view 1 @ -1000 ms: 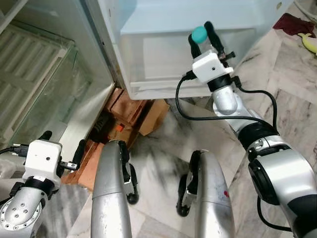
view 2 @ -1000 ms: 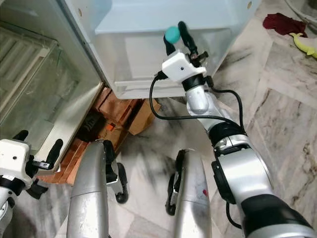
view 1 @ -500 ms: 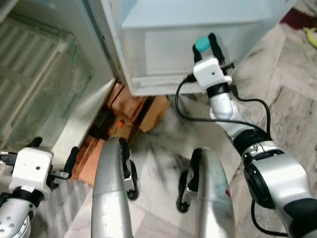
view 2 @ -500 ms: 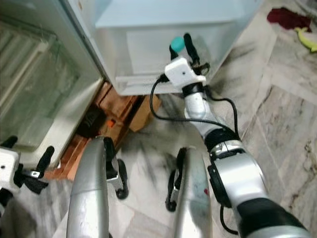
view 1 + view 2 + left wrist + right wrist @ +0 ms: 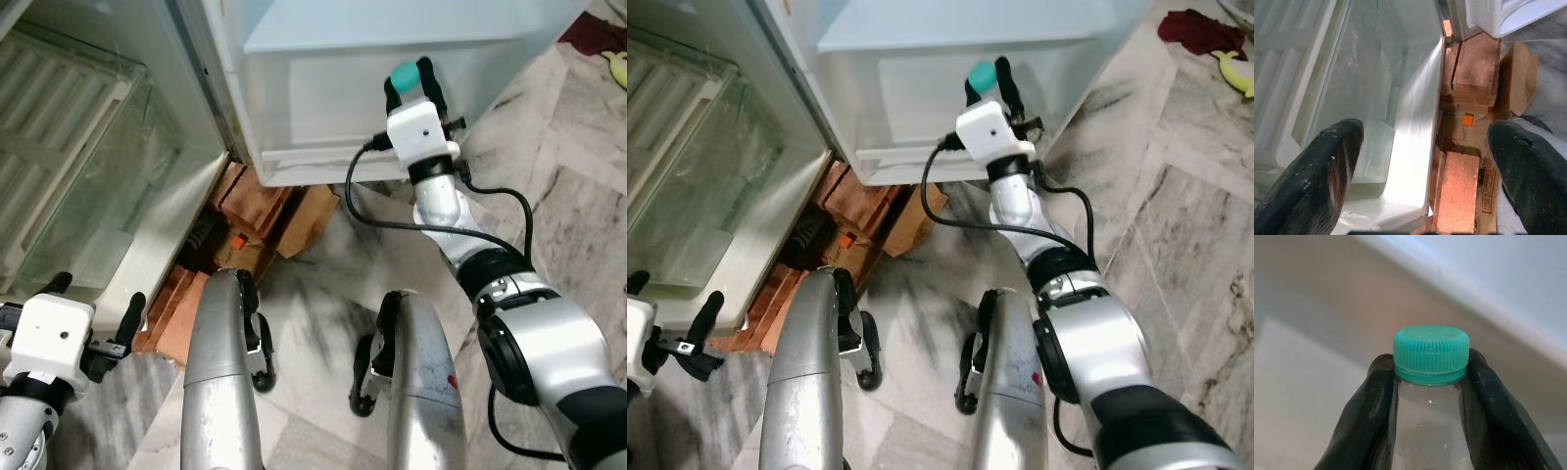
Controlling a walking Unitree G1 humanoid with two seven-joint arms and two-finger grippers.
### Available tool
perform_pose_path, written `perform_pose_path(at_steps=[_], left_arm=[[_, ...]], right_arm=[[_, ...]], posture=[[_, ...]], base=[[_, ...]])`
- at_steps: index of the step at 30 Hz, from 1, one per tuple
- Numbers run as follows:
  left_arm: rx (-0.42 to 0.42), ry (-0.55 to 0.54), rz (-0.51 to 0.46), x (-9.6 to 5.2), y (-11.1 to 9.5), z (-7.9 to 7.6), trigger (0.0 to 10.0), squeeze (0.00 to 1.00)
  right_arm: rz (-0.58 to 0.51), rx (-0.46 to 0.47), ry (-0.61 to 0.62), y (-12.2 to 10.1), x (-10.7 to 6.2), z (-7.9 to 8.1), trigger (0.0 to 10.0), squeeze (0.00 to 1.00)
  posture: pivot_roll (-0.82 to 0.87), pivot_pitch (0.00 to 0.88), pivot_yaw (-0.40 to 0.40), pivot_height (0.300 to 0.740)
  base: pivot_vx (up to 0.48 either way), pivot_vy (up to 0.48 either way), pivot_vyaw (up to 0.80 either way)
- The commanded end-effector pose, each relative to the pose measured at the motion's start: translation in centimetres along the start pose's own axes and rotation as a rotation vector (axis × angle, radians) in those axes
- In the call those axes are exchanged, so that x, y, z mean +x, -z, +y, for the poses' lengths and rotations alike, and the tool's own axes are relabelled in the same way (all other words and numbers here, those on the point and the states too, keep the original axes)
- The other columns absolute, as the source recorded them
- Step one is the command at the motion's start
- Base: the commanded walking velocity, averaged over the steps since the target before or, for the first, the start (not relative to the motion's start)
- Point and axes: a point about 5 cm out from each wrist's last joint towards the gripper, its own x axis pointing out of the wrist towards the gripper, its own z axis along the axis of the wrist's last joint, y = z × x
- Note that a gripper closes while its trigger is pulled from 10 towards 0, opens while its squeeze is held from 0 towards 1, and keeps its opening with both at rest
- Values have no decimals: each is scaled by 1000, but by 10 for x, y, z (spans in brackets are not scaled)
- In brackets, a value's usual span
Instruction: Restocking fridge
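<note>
Right ahead of my right gripper (image 5: 413, 80), clamped on the bottle (image 5: 1430, 431) just under its teal cap (image 5: 1431, 354), sits the fridge door shelf (image 5: 323, 98), probably slightly above the bottle's upright axis.

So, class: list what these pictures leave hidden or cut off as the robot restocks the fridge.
- Bottle body: eye views, hidden behind the right hand; right wrist view, cut off by the edge.
- Fridge upper shelves: cut off by the eye views' top edge.
- Yellow object on the floor: cut by the edge, unidentifiable.
</note>
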Motion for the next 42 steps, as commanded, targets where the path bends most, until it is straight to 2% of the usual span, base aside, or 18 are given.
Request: perform_pose_path(at_steps=[1, 6, 11, 13, 14, 16, 19, 24, 28, 30, 34, 37, 39, 42], left_arm=[[19, -17, 32, -7, 3, 4, 10000, 0], [33, -36, 40, -10, 3, 8, 10000, 0], [37, -46, 52, -15, 4, 11, 10000, 0], [36, -44, 57, -16, 5, 10, 10000, 0], [36, -44, 57, -16, 5, 10, 10000, 0], [36, -44, 58, -16, 6, 9, 10000, 0], [37, -49, 57, -17, 5, 10, 10000, 0], [42, -53, 64, -21, 6, 11, 10000, 0], [46, -54, 68, -24, 6, 12, 10000, 0], [47, -52, 71, -25, 6, 12, 10000, 0], [48, -49, 72, -26, 5, 11, 10000, 0], [49, -44, 73, -24, 5, 11, 10000, 0], [50, -42, 74, -23, 6, 11, 10000, 0], [50, -41, 71, -21, 6, 11, 10000, 0]], right_arm=[[38, 31, -48, 5, -6, 11, 10000, 0], [-46, 19, -142, -12, 3, 22, 10000, 0], [-153, -96, -261, -23, 3, 36, 10000, 0], [-188, -153, -267, -25, 4, 36, 10000, 0], [-188, -153, -267, -25, 4, 36, 10000, 0], [-228, -231, -260, -29, 9, 33, 10000, 0], [-245, -276, -272, -30, 11, 31, 10000, 0], [-248, -360, -333, -23, 4, 37, 10000, 0], [-189, -342, -333, -13, -4, 40, 10000, 0], [-131, -304, -316, -6, -8, 39, 10000, 0], [43, -174, -226, 15, -19, 27, 10000, 0], [192, -102, -178, 42, -45, 18, 10000, 0], [256, -55, -127, 52, -54, 11, 10000, 0], [308, -21, -81, 59, -59, 5, 10000, 0]], posture=[[333, 511, 12, 574], [342, 516, 10, 574], [348, 517, 3, 574], [342, 518, -3, 574], [342, 518, -3, 574], [344, 514, -6, 574], [349, 511, -10, 574], [358, 513, -16, 574], [364, 516, -15, 574], [363, 521, -15, 574], [364, 524, -13, 574], [362, 527, -10, 574], [357, 528, -7, 574], [349, 523, -8, 574]], base=[[0, 0, 0], [0, 0, 0], [0, 0, 0], [0, 0, 0], [0, 0, 0], [0, 0, 0], [0, 0, 0], [0, 0, 0], [0, 0, 0], [0, 0, 0], [0, 0, 0], [0, 0, 0], [0, 0, 0], [0, 0, 0]])
